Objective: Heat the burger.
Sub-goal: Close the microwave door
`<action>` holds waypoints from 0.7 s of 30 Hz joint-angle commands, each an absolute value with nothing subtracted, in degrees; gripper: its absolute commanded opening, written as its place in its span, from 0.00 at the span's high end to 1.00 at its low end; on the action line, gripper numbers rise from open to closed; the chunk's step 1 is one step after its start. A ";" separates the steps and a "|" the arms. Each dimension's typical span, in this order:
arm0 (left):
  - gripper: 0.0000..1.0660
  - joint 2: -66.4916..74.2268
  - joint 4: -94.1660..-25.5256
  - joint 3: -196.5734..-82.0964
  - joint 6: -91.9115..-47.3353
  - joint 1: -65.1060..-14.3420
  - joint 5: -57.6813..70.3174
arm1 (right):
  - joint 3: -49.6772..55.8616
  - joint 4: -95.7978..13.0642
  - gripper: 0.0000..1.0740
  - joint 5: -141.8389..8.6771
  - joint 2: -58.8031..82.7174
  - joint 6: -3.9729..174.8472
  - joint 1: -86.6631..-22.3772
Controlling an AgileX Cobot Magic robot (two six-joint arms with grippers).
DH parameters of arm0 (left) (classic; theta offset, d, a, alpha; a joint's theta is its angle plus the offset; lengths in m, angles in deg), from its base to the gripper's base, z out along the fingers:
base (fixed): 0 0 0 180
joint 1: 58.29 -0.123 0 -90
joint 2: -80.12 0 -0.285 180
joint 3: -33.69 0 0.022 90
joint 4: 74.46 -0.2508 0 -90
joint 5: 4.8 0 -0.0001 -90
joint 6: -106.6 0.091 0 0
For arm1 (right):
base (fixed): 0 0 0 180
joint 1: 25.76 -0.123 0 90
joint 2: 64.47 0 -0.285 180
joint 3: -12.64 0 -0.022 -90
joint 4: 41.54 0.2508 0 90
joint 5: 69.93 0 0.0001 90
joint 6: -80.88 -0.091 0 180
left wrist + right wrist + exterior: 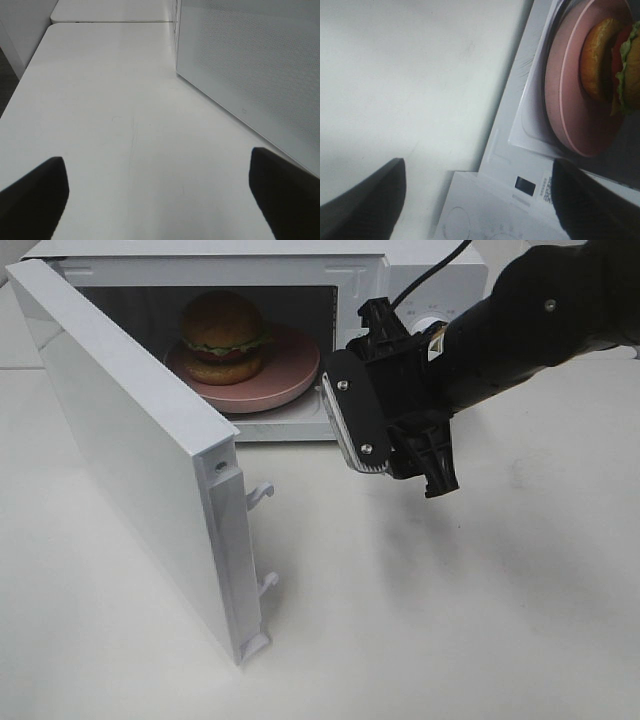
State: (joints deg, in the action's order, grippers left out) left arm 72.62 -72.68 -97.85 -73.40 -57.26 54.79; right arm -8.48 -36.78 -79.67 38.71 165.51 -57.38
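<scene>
I see the burger (222,335) already on the plate (295,375) inside the microwave (250,265), so loading looks done; shutting the door (130,460) and starting the heat remain. My right gripper (397,445) hangs open and empty just before the cavity's right edge. My left gripper (157,200) is open over the table (450,620) near the door, whose 2-hook edge has room to swing.

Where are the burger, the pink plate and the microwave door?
burger (222,318): high view, top bun.
pink plate (293,370): high view, bare right rim.
microwave door (130,440): high view, middle of the white panel.
</scene>
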 commanded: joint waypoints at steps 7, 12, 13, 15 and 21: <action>0.16 73.77 -72.91 -97.68 -73.40 -57.54 54.62 | -15.53 -36.61 0.29 -79.50 30.35 142.99 -57.27; 0.16 73.77 -72.91 -97.68 -73.40 -57.54 54.62 | -17.76 -37.76 0.29 -80.88 27.48 123.57 -57.27; 0.16 73.77 -72.91 -97.68 -73.40 -57.54 54.62 | -17.76 -37.76 0.29 -80.88 27.48 123.57 -57.27; 0.16 73.77 -72.91 -97.68 -73.40 -57.54 54.62 | -18.51 -38.96 0.29 -83.00 26.34 112.80 -57.27; 0.16 73.77 -72.91 -97.68 -73.40 -57.54 54.62 | -18.51 -43.20 0.30 -90.39 24.91 98.99 -57.27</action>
State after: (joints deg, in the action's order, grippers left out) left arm 72.62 -72.74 -97.85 -73.40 -57.26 54.79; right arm -18.22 -42.40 -89.36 25.48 101.57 -57.38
